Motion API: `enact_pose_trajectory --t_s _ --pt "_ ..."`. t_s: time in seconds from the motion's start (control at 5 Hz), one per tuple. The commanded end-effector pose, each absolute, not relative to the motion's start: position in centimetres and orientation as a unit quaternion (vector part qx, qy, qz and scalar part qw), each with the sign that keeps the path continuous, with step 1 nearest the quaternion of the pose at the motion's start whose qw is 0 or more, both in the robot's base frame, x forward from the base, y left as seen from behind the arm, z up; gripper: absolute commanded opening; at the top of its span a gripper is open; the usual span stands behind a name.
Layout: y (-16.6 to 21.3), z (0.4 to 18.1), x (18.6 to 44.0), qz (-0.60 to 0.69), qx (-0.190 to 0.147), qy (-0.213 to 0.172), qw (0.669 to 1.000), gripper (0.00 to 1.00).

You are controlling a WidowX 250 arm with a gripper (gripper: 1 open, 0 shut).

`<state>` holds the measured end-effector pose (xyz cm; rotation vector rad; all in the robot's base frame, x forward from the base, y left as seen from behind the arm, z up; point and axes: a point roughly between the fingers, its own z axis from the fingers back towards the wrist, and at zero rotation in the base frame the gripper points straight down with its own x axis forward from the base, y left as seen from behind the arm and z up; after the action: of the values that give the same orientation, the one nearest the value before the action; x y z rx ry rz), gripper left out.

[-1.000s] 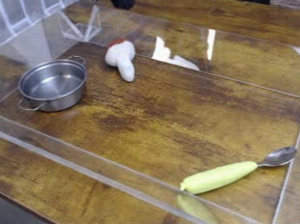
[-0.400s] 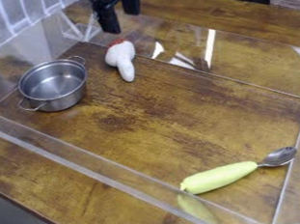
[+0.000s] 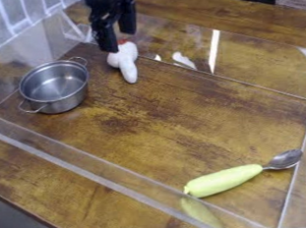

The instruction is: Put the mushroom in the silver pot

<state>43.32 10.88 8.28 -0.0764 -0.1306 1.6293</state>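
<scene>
Black robot jaws [image 3: 117,40], spread apart, stand over the mushroom with thick white stem and rounded red-orange cap [image 3: 125,62]. The mushroom lies on the brown wooden tabletop [image 3: 169,115], beside the round shiny steel pot with small side handles [image 3: 54,87], and outside it.

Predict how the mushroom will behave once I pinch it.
The mushroom looks smooth and glossy, so it may slip. Its thick stem seems stiff rather than floppy. Lying on its side, rounded, it could roll if nudged.
</scene>
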Motion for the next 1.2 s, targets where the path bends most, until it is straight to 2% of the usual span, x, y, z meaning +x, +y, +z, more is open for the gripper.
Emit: enact_pose_trajectory --t_s 0.0,0.2,0.4,0.8,1.0 --pt "11.0 9.9 43.3 0.729 -0.043 -0.081 0.678 1.0" --pt "10.1 9.3 43.2 0.725 -0.038 -0.079 0.683 1.0" --pt "10.5 9.1 43.8 0.746 -0.033 -0.08 0.66 0.0" --pt "11.3 11.7 45.7 0.783 -0.017 -0.088 0.616 0.0" --pt "11.4 13.2 45.9 0.797 -0.012 -0.085 0.598 0.0"
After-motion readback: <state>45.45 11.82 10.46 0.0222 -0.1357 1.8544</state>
